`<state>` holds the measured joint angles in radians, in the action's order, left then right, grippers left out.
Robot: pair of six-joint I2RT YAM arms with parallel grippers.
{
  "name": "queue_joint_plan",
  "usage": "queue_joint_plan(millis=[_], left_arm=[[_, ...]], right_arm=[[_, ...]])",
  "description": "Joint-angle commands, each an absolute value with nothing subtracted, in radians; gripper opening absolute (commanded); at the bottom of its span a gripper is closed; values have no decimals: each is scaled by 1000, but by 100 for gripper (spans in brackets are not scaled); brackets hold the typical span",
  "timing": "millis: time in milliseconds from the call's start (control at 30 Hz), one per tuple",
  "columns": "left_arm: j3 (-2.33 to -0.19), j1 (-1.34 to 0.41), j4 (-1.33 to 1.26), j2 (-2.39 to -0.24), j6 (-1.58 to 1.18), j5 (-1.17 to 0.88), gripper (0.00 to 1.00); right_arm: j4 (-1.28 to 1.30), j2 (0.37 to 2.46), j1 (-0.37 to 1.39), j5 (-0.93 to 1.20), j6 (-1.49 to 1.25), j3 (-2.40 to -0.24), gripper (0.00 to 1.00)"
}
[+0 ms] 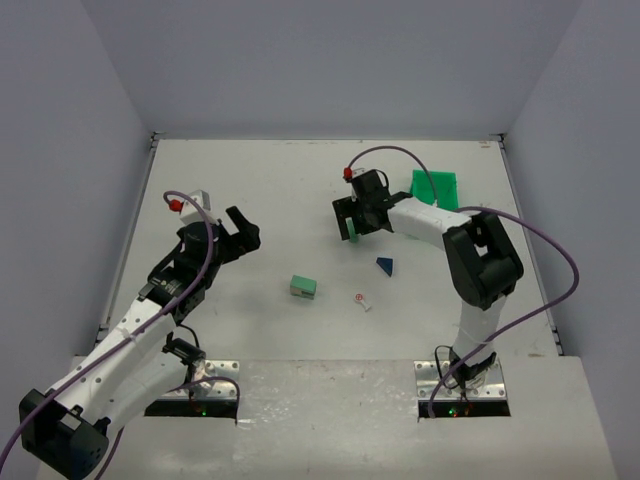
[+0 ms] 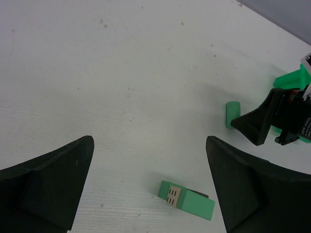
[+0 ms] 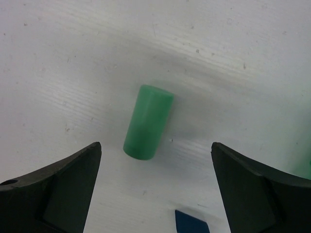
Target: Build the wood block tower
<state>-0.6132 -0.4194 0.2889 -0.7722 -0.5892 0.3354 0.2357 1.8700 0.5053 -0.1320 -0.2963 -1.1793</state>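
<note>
A light green block with a tan end face [image 1: 303, 287] lies at the table's middle; it also shows in the left wrist view [image 2: 187, 199]. A green cylinder block [image 3: 148, 121] lies on its side, and my right gripper [image 3: 155, 145] hangs open just above it, jaws wide on either side. From above, the cylinder mostly shows between the right gripper's jaws. A dark blue wedge [image 1: 385, 265] lies just near of it, its tip in the right wrist view [image 3: 192, 222]. My left gripper [image 1: 250, 232] is open and empty, held above the table left of the block.
A bright green plastic bin [image 1: 435, 190] stands at the right, behind the right arm. A small white and red scrap [image 1: 362, 300] lies near the green block. The table's side walls rise left and right.
</note>
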Motion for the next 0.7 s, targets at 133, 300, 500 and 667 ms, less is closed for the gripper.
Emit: queue_joint_plan(millis=[133, 300, 500, 667], left_arm=[[-649, -430, 269, -772, -591, 368, 100], [-649, -430, 269, -775, -591, 368, 100], [-653, -430, 269, -775, -593, 357, 100], [-661, -430, 262, -779, -591, 311, 100]], right_arm=[[263, 1979, 502, -148, -336, -1291, 88], [239, 1982, 502, -106, -336, -1267, 75], [222, 1987, 502, -84, -339, -1231, 37], [174, 1940, 501, -29, -304, -1185, 11]])
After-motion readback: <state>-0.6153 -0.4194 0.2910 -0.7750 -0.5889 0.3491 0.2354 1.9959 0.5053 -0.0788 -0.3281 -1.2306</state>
